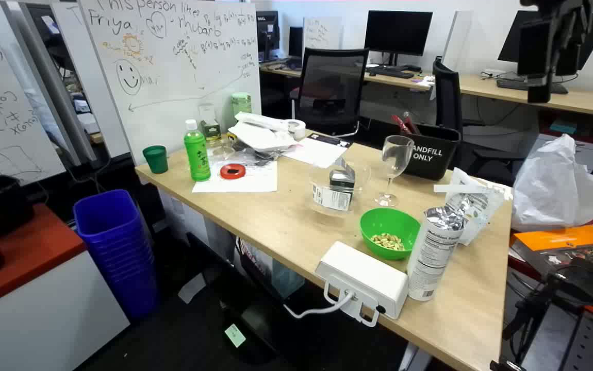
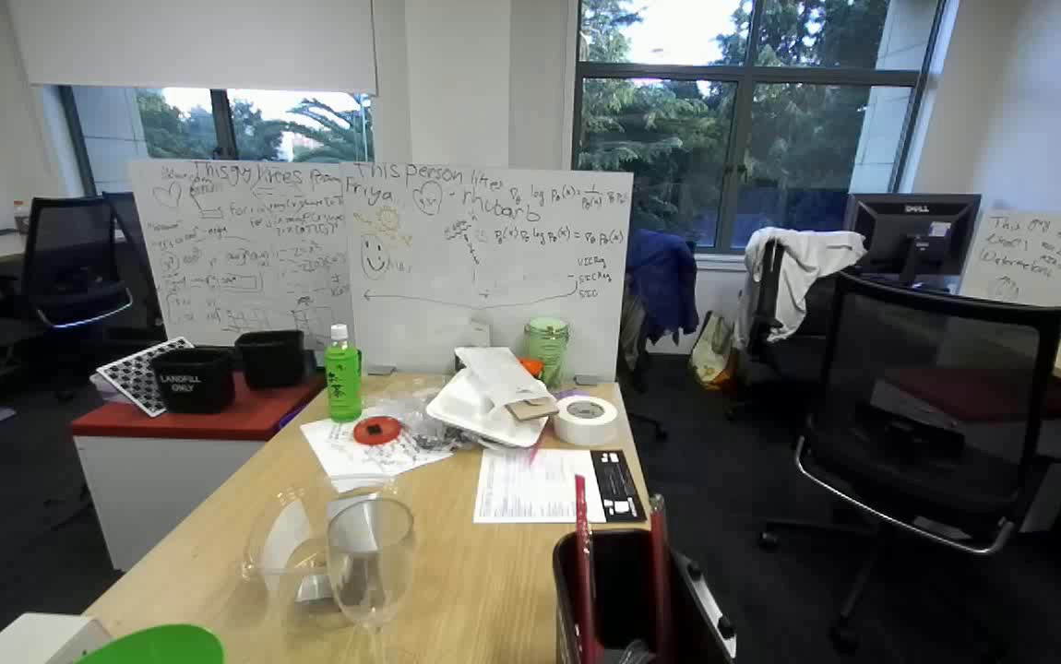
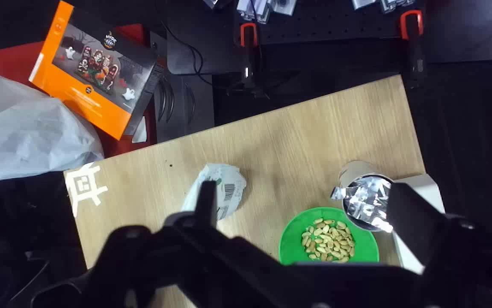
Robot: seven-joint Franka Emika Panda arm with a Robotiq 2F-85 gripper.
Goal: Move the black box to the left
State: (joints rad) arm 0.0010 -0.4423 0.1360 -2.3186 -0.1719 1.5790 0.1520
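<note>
The small black box stands mid-table with its flap up, white label toward the front. It appears to sit in a transparent plastic container; I cannot tell for certain whether it is inside or behind the wall. In an exterior view the container stands behind the wine glass, and the box is hard to make out there. The box is out of view in the wrist view. My gripper hangs high at the right, far from the box. In the wrist view the gripper has its fingers wide apart, with nothing between them.
A wine glass stands beside the container. A green bowl of nuts, a tall canister, a white device and a white pouch stand nearer the gripper. A black bin is behind; a green bottle is farther along.
</note>
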